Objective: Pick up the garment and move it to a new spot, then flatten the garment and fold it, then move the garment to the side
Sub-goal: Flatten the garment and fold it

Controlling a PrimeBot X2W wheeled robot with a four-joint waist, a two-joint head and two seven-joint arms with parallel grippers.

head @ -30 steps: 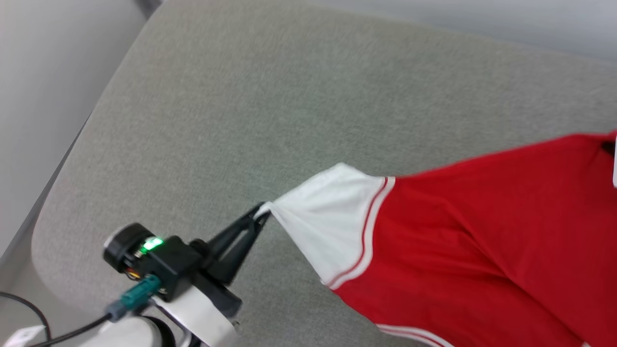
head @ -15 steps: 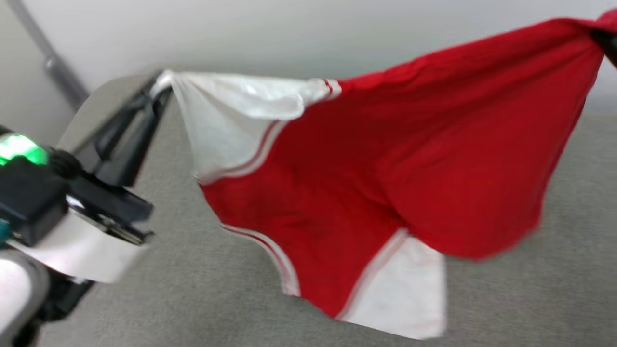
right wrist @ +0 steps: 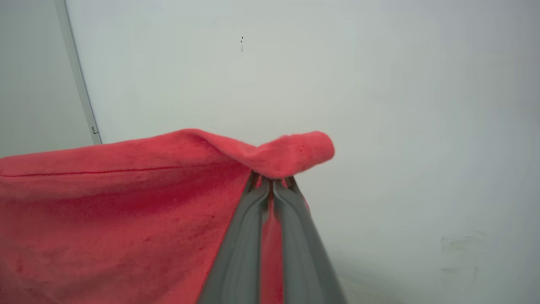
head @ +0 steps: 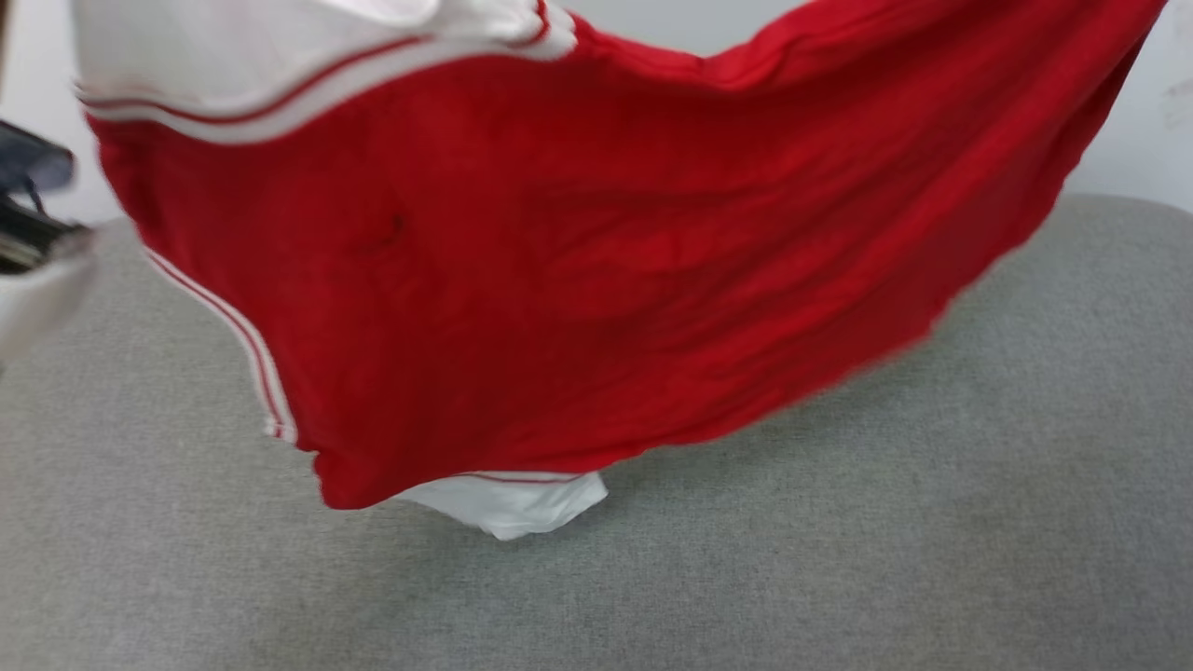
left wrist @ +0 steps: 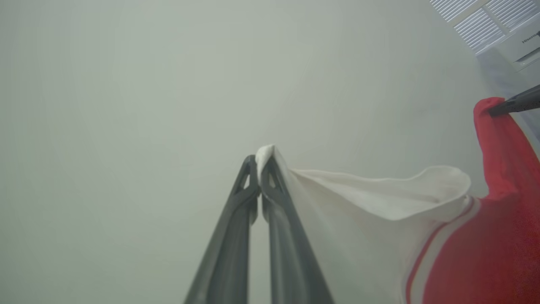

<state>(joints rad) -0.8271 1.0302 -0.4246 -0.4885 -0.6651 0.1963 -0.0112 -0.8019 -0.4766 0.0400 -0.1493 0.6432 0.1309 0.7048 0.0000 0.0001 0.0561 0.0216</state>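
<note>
A red garment (head: 596, 280) hangs spread across the upper frame, above a grey fabric desk (head: 839, 559). One white sleeve droops lowest, at lower centre. The left hand (left wrist: 259, 169) is clamped on a white sleeve corner, and the right hand (right wrist: 270, 183) is clamped on a red corner.

A grey fabric surface (head: 839, 559) stands before a plain pale wall (right wrist: 379, 84), a white louvred unit (left wrist: 498, 25) beside it.
</note>
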